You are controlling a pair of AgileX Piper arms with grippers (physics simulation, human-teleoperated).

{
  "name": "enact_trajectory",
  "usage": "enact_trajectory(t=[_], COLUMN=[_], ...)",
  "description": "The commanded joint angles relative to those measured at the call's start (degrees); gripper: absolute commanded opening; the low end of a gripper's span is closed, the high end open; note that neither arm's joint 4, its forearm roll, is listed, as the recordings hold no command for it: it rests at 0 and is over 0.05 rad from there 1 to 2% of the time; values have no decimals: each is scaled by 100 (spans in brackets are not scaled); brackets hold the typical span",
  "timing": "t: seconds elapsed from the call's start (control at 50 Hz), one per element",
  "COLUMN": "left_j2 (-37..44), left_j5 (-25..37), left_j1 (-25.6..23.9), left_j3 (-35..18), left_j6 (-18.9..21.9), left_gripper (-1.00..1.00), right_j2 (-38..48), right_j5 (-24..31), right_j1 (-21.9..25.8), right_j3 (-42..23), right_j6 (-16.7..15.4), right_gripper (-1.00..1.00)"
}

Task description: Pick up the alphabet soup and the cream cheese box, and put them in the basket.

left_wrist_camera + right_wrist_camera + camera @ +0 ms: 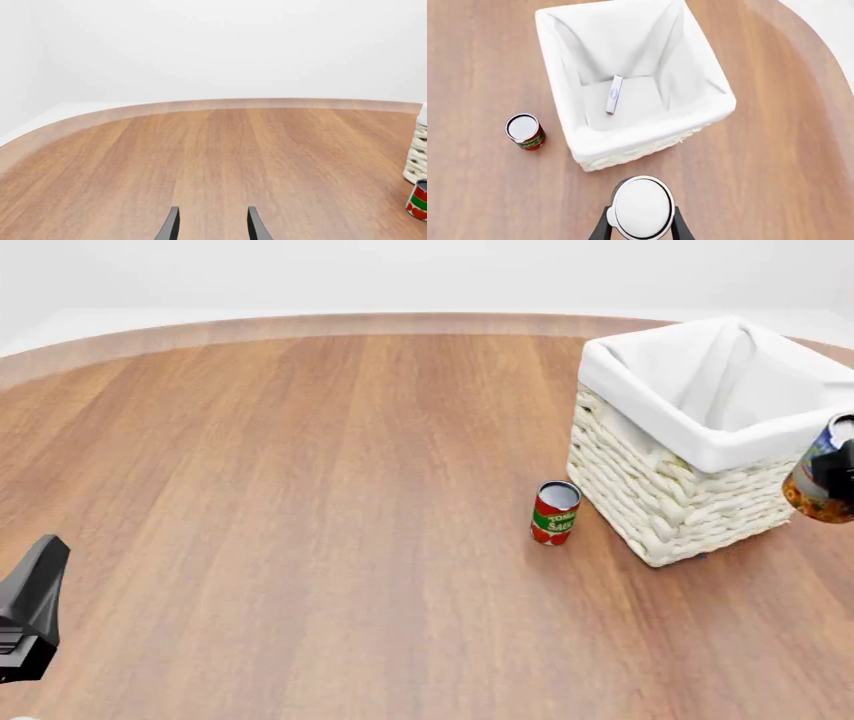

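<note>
My right tool (639, 224) clamps the blue and yellow-orange alphabet soup can (640, 209) upright, raised but not yet high enough to clear the rim of the cream wicker basket (590, 142) at 12 o'clock, where the flat cream cheese box (614, 94) lies. My left tool (212, 226) waits parted, empty.

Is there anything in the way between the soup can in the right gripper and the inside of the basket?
Yes, the basket's near wall and rim. The soup can, held in the right gripper, sits just outside the basket near its rim. Inside lies only the cream cheese box, leaving room.
</note>
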Motion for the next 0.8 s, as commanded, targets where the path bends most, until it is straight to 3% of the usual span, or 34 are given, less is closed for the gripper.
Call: enact_trajectory(t=[0.02, 0.48, 0.8], left_j2=[0, 0, 0], left_j5=[0, 0, 0], left_j1=[0, 0, 0], left_j3=[0, 0, 0], left_j6=[0, 0, 0], left_gripper=[100, 100, 100], right_j2=[22, 592, 1070], right_j5=[332, 540, 241], right_j1=[-4, 68, 260], right_j3=[-639, -1725, -2017], right_j6=[13, -201, -148], right_gripper=[-100, -100, -100])
